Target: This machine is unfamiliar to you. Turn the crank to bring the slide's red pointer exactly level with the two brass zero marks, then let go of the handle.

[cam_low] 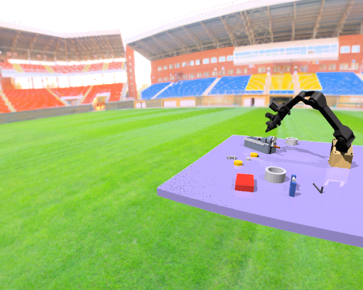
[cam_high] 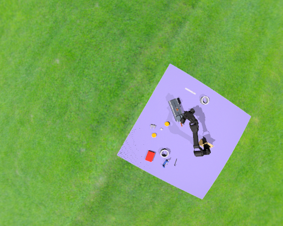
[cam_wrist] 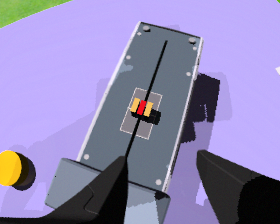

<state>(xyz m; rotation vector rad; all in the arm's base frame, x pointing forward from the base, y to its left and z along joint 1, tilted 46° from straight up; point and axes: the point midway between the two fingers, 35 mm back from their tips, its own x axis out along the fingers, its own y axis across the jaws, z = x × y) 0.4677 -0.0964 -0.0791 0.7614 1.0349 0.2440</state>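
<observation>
The grey slide machine (cam_high: 174, 104) (cam_low: 257, 145) (cam_wrist: 174, 67) stands at the back of the table. In the wrist view its red pointer (cam_wrist: 142, 107) sits between the left brass mark (cam_wrist: 135, 105) and the right brass mark (cam_wrist: 149, 109), and looks about level with them; a tiny offset cannot be ruled out. The orange-red crank handle (cam_high: 181, 124) (cam_low: 277, 147) sticks out at the machine's near end and is outside the wrist view. My gripper (cam_low: 267, 130) (cam_wrist: 162, 160) is open and empty, above the machine's crank end and clear of the handle.
Yellow discs (cam_high: 167, 123) (cam_high: 153, 135) lie beside the machine, one also in the wrist view (cam_wrist: 8, 168). White rings (cam_high: 204, 100) (cam_high: 164, 153), a red block (cam_high: 150, 156) (cam_low: 244, 182), a blue part (cam_low: 292, 186) and a white strip (cam_high: 190, 91) are on the purple table.
</observation>
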